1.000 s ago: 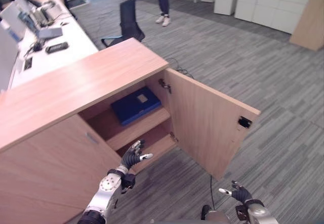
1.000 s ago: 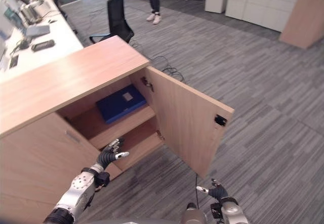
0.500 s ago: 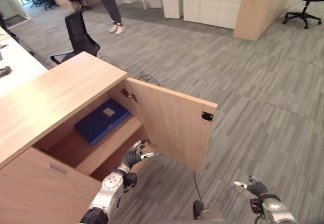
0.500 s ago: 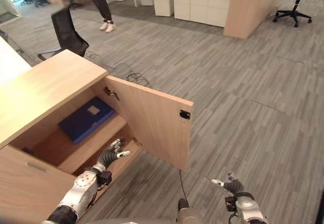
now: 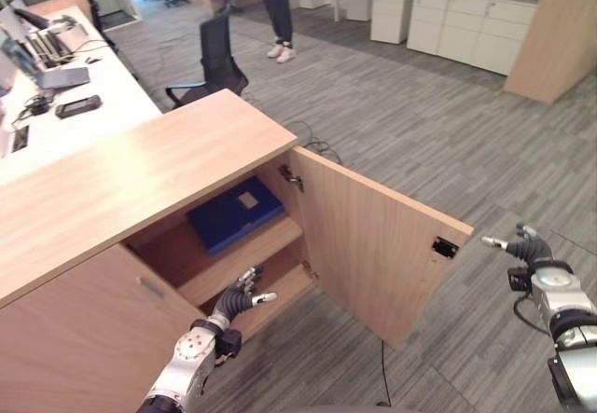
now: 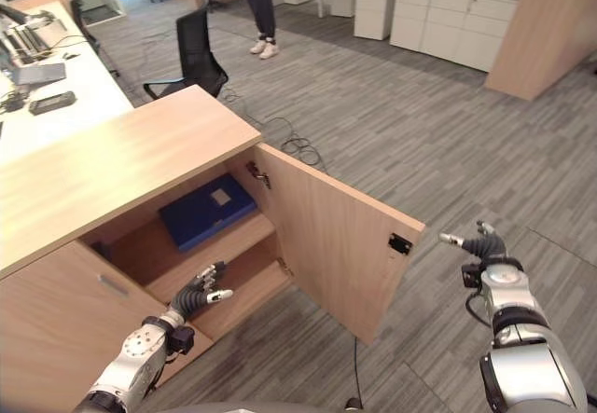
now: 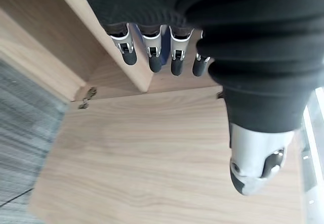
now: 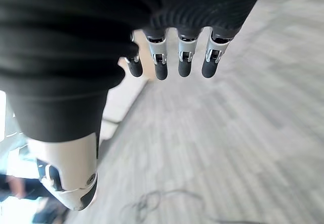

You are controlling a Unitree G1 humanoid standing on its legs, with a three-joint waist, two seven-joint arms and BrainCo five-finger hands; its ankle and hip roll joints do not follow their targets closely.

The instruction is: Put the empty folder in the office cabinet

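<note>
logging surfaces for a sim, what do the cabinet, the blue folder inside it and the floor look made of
Cabinet: wood-grain board, probably laminate or veneer, matte; even light-brown grain on top and door.
Folder: dark blue, smooth cover with a pale label; plastic or coated card, can't tell which.
Floor: grey striped tiles with visible seams, likely carpet.

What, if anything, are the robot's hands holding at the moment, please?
Nothing is held. The left hand is open in front of the cabinet, the right hand open over the floor; the blue folder lies on the upper shelf.
</note>
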